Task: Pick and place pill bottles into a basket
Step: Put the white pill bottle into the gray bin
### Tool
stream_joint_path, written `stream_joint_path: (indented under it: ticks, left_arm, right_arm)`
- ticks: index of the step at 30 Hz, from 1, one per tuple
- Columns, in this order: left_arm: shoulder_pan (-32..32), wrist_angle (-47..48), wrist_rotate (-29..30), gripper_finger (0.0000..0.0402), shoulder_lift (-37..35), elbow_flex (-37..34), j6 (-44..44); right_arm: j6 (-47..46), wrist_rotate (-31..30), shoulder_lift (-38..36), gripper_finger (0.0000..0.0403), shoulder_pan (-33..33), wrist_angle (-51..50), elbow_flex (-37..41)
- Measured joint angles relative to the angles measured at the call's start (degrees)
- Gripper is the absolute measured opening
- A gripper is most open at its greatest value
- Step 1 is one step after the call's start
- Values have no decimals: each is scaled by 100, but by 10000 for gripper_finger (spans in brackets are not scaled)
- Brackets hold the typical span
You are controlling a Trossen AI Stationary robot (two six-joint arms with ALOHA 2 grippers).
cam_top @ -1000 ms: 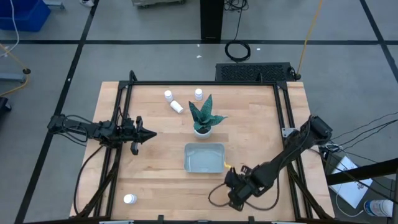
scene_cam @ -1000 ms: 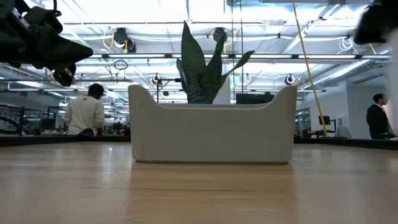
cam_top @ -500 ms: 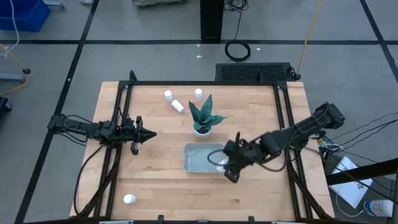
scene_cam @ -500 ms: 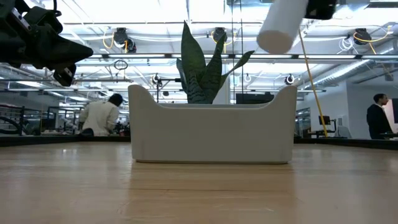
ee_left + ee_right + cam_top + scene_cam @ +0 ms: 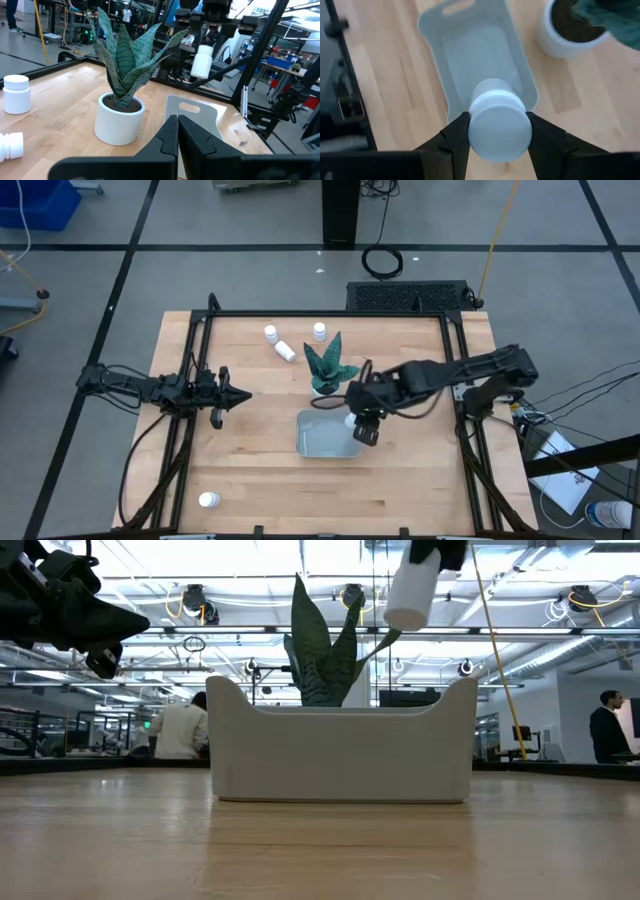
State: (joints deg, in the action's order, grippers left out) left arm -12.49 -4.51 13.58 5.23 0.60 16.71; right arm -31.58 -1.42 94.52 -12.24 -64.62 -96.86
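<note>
My right gripper (image 5: 358,423) hangs above the right end of the pale grey-blue basket (image 5: 322,438), shut on a white pill bottle (image 5: 409,596). That bottle also shows in the left wrist view (image 5: 202,61) and the right wrist view (image 5: 499,122), with the basket (image 5: 470,50) below it. Three more bottles (image 5: 270,333) (image 5: 285,351) (image 5: 319,331) are on the table's far side, the middle one lying down. Another bottle (image 5: 208,500) stands near the front left corner. My left gripper (image 5: 240,393) waits shut at the left, pointing level. My right gripper pinches the bottle's upper end (image 5: 470,131) between its two fingers, one on each side. The fingers come from above, slanting down. The bottle hangs below them, tilted, lifted clear above the basket.
A white pot with a green spiky plant (image 5: 328,372) stands just beyond the basket's far edge, close to my right arm. A black frame runs along the table's left, far and right sides. People show in the room behind the table.
My right gripper has risen from near the table's front edge, right of the basket. It has swung toward the far edge and the left, ending above the basket's right end, and its wrist has rolled. The bottle has gone with it, lifted clear.
</note>
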Motion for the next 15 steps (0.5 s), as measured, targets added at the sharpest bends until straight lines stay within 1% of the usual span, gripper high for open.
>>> stream_joint_path:
  ticks: [2, 6, 8, 15]
  left_arm:
    - [-1, 0, 0, 12, 0, 0, 2]
    - [-1, 0, -1, 12, 0, 1, 2]
    - [0, 0, 0, 12, 0, 0, 2]
    - [0, 0, -1, 12, 0, 1, 2]
  right_arm:
    - [344, 141, 242, 152, 79, -84, -258]
    - [951, 232, 666, 152, 147, -191, -627]
    - [1146, 306, 832, 152, 175, -198, -684]
    - [1541, 283, 1297, 152, 178, -117, -585]
